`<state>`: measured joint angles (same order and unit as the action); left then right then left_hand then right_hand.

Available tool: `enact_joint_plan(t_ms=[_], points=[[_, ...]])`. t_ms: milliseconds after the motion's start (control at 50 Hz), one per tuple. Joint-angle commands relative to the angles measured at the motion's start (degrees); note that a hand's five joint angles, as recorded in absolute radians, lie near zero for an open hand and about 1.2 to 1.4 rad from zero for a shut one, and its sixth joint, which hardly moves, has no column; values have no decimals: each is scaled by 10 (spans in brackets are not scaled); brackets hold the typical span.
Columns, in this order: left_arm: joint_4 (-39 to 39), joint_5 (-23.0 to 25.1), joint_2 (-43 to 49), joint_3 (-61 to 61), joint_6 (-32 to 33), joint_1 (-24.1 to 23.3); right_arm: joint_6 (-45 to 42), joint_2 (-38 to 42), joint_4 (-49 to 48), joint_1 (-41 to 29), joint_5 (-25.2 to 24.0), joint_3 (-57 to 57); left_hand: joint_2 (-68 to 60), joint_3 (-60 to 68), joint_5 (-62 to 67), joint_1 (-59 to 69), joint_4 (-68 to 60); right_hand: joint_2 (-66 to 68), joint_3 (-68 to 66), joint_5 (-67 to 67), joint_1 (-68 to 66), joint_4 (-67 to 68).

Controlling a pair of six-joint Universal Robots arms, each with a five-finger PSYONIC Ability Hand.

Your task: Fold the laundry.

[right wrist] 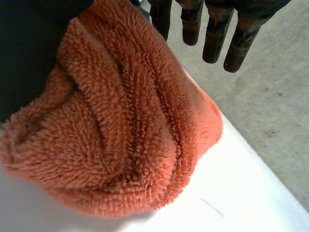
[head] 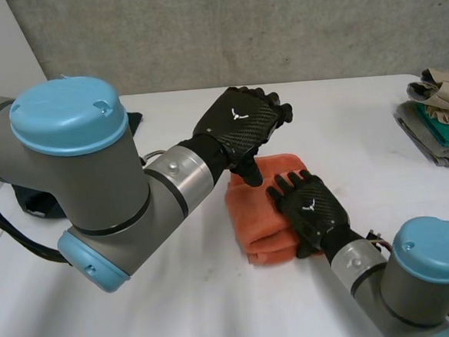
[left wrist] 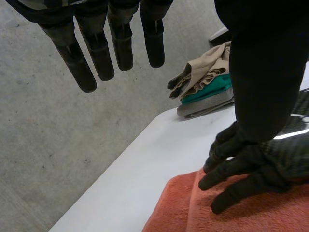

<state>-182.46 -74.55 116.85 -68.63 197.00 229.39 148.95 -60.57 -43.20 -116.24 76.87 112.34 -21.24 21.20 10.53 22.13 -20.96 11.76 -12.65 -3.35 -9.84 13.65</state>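
Head view, stock listed large to small, for your check.

1. White table [head: 179,295]: bare around the work.
2. Grey left arm [head: 70,171]: reaches from the near left to mid-table. The right arm [head: 428,270] comes in from the near right corner.
3. Orange towel [head: 251,220]: terry, at mid-table, already folded into a thick block of several layers. In the right wrist view its edge bulges and the layers do not lie flush.
4. Folded stack [head: 438,130]: beige, teal and grey pieces piled at the far right edge, well apart from the towel. You can count these as done.
5. Crumpled dark cloth [head: 34,201]: at the far left, mostly hidden behind the left arm. It looks unfolded, so it is probably yours to do next.
6. Raised left hand [head: 241,125]: over the towel's far end, fingers straight and relaxed, grasping nothing.
7. Flat right hand [head: 312,209]: palm down on the towel's right half, fingers spread and pressing, not gripping.
8. White emblem [head: 240,113]: one small mark on the back of each hand. You have no readable words, brands or labels anywhere.

Progress, as a judgement: the towel needs only flattening and a place on the stack.
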Motion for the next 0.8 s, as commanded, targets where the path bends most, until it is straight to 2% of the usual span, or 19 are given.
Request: enact_joint_plan(t_ms=[20,260,380,440,540,600,800], points=[[0,-2,-2,-1,3,-3,-16,26,-7,0,4,-48,-18,18,25,9,-20,178,-169,-162,-197,159],[0,-2,-32,-16,2,1,-6,56,3,6,8,-135,-16,16,23,7,-19,682,-673,-666,-701,663],[1,-2,-41,-22,1,8,-2,56,11,10,3,-155,-16,16,23,7,-19,682,-674,-667,-702,664],[0,-2,-49,-30,2,16,4,56,39,26,-27,-160,-16,16,23,7,-19,682,-674,-667,-702,664],[0,-2,-53,-35,1,22,13,62,120,38,-110,-173,-16,16,23,7,-19,317,-308,-301,-336,298],[-1,-1,-53,-41,1,22,13,72,150,41,-127,-184,-16,16,23,7,-19,239,-230,-223,-258,220],[-1,0,-53,-41,0,23,9,73,161,60,-125,-184,-14,15,21,5,-17,86,-77,-70,-105,67]])
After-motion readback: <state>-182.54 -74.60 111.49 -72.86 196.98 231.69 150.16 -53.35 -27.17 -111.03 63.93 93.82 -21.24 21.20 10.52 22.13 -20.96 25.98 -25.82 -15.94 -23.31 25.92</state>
